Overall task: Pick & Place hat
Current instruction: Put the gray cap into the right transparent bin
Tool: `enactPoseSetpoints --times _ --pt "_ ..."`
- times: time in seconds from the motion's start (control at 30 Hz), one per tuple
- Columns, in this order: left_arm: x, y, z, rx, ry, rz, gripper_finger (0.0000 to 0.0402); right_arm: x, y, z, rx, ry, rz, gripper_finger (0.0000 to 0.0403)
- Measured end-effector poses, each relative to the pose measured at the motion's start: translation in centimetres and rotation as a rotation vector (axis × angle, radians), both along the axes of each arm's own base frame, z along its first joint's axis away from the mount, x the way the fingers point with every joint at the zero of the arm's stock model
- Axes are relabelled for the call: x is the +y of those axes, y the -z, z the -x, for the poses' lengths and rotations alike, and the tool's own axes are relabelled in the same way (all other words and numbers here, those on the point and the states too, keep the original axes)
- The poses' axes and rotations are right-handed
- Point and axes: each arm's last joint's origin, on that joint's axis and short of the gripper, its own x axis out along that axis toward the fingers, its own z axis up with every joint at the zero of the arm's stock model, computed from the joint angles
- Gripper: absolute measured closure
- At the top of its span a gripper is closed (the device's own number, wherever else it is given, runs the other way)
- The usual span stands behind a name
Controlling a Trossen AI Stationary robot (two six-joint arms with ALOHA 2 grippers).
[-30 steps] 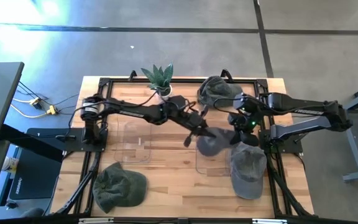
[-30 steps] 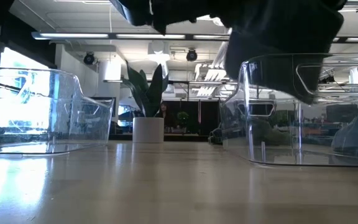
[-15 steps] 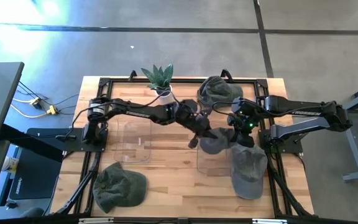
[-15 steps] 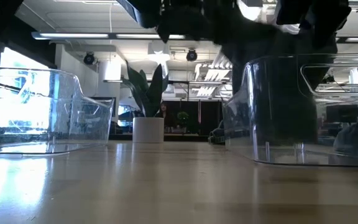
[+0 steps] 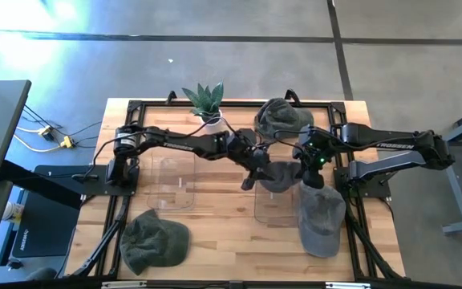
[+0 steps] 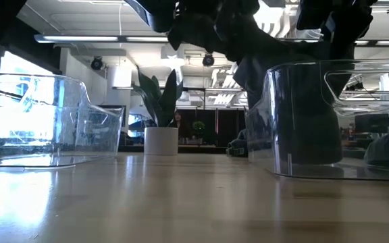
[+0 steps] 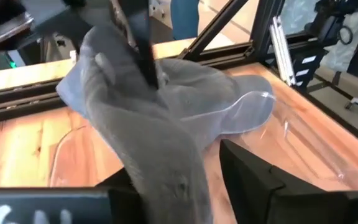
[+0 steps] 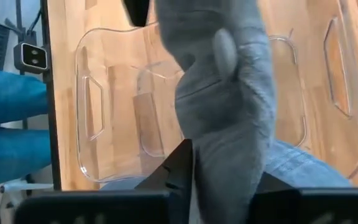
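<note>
A grey hat [image 5: 279, 175] hangs bunched between my two grippers over the clear bin [image 5: 283, 213] at the table's right middle. My left gripper [image 5: 257, 167] is partly open around the hat's left side, and my right gripper [image 5: 305, 170] is shut on its right side. In the low view the hat [image 6: 296, 115] reaches down inside the bin's walls [image 6: 377, 135]. The hat fills the left wrist view [image 7: 148, 124] and the right wrist view [image 8: 222, 93]. My left gripper, partly open, has a bunched fold of the hat's cloth [image 7: 166, 168] between its two fingers, coming slanting down from the table's left. The hat is lifted and hangs crumpled. My right gripper's finger [image 7: 138, 43] shows on its far side. My right gripper pinches gathered cloth on the hat's right side [image 8: 225, 143] between its two fingers, from above, pointing down. The hat hangs below, over the bin. I cannot tell whether its lower end touches the bin's floor.
A second clear bin [image 5: 175, 181] stands left of the first. A green hat [image 5: 155, 239] lies at the near left, a grey hat [image 5: 321, 218] at the near right, and a dark hat [image 5: 283, 116] at the far edge beside a potted plant [image 5: 204, 100].
Both grippers have gone down with the hat. Its lower part now hangs inside the bin's walls, where before it reached only a little below the rim. My left gripper has moved a little toward the table's right, and the hat is more bunched between the two.
</note>
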Motion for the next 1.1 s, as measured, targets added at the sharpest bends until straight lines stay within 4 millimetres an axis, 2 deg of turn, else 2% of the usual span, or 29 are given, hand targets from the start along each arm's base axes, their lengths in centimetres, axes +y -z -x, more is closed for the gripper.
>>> enactPoseSetpoints --times 0.13,0.27,0.37,0.5,0.77,0.87,1.0,1.1 --pt "1.1 -0.4 0.3 0.001 0.02 0.024 0.0239 0.2 -0.1 0.0 -0.009 -0.033 -0.057 0.0298" --pt "2.0 -0.7 0.7 -0.015 0.148 0.086 0.0242 0.4 -0.5 0.2 -0.057 -0.079 -0.112 0.0255" --pt "2.6 -0.7 0.8 -0.024 0.182 0.101 0.0256 0.5 -1.1 0.0 -0.134 -0.108 -0.132 0.0232" --pt "2.8 -0.7 0.9 -0.044 0.205 0.057 0.0295 0.2 -1.7 -0.6 -0.233 -0.119 -0.127 0.0214" --pt "2.6 -0.7 0.9 -0.064 0.249 0.042 0.0393 -1.3 -1.0 -1.9 -0.263 -0.096 -0.051 0.0219" --pt "2.6 -0.7 0.9 -0.065 0.248 0.041 0.0393 -1.4 -1.2 -1.8 -0.29 -0.155 -0.162 0.0232" --pt "2.6 -0.9 0.8 -0.084 0.257 0.042 0.0389 -1.4 -1.9 -1.2 -0.33 -0.245 -0.417 0.0256" --pt "2.5 -1.3 0.8 -0.125 0.311 0.053 0.0396 -1.8 -1.9 -1.1 -0.316 -0.206 -0.435 0.0264"
